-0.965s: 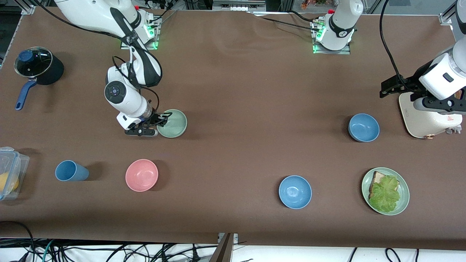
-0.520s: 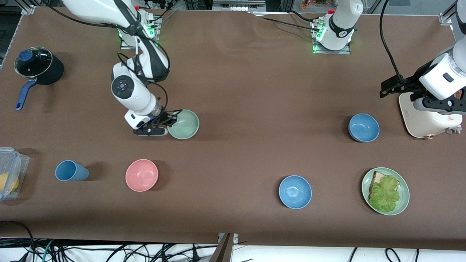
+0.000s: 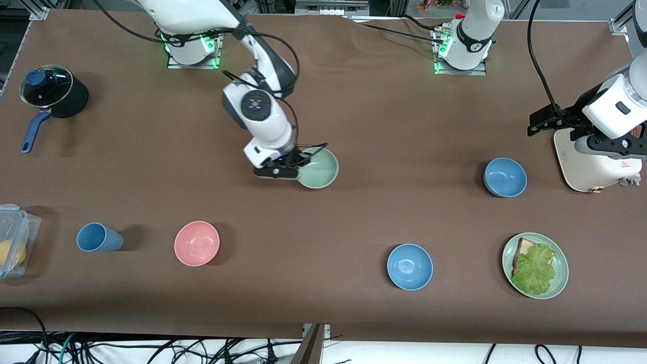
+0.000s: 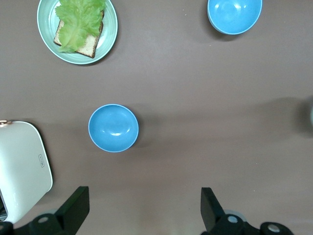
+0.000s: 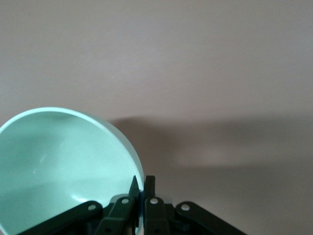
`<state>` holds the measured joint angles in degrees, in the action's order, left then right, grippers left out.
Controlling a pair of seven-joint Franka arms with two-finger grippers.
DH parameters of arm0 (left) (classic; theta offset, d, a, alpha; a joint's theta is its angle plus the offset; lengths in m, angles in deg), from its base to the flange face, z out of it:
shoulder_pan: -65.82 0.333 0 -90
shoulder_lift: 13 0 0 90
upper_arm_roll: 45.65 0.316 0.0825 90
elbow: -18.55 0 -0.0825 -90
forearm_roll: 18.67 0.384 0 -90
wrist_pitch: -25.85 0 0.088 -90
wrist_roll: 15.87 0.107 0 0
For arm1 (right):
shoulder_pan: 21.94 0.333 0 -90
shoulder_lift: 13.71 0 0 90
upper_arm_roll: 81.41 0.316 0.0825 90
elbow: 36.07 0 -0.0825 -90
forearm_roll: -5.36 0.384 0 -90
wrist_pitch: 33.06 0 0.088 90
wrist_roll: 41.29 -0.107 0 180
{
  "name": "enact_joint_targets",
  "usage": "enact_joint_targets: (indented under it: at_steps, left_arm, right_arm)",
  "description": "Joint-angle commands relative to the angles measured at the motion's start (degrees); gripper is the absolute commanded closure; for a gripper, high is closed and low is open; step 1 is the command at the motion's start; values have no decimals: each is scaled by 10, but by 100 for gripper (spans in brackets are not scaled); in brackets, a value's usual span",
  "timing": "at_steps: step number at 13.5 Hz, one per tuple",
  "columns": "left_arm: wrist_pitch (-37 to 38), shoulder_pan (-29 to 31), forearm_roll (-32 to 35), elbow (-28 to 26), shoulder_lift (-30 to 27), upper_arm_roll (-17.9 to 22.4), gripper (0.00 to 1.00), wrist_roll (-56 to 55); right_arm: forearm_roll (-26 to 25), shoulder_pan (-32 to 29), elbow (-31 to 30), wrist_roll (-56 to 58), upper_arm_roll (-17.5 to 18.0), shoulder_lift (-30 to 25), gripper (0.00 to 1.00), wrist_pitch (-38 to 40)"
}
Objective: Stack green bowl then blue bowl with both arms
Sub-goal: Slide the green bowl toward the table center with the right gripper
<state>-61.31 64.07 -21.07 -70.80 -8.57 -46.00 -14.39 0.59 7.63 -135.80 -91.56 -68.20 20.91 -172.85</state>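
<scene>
My right gripper (image 3: 299, 163) is shut on the rim of the pale green bowl (image 3: 319, 169) and holds it over the middle of the table. The right wrist view shows the fingers pinching the green bowl's (image 5: 58, 161) rim at the right gripper (image 5: 143, 188). Two blue bowls stand on the table: one (image 3: 505, 177) toward the left arm's end, the other (image 3: 410, 266) nearer the front camera. My left gripper (image 3: 543, 123) is open and empty, high beside the white appliance; the left wrist view (image 4: 142, 210) shows the blue bowls (image 4: 113, 128) (image 4: 234, 14) below it.
A green plate (image 3: 560, 273) with bread and lettuce sits near the front at the left arm's end. A white appliance (image 3: 591, 162) stands under the left arm. A pink bowl (image 3: 196, 243), a blue cup (image 3: 98, 237), a plastic box (image 3: 15, 240) and a black pot (image 3: 53, 96) lie at the right arm's end.
My right gripper has carried the green bowl from the right arm's end toward the middle of the table. The left arm has not moved.
</scene>
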Motion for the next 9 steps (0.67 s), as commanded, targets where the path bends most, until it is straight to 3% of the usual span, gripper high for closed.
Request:
enact_joint_targets:
  at_steps: [1,8,9]
  left_arm:
    - [15,1,14,23,11,-1,0,5]
    - [15,3,14,23,11,-2,0,5]
    - [15,3,14,23,11,-2,0,5]
  right_arm:
    - [-29,21,58,-40,-8,55,100,8]
    - [-30,43,60,-77,-20,75,100,-7]
    - [-30,41,65,-77,-20,73,30,-7]
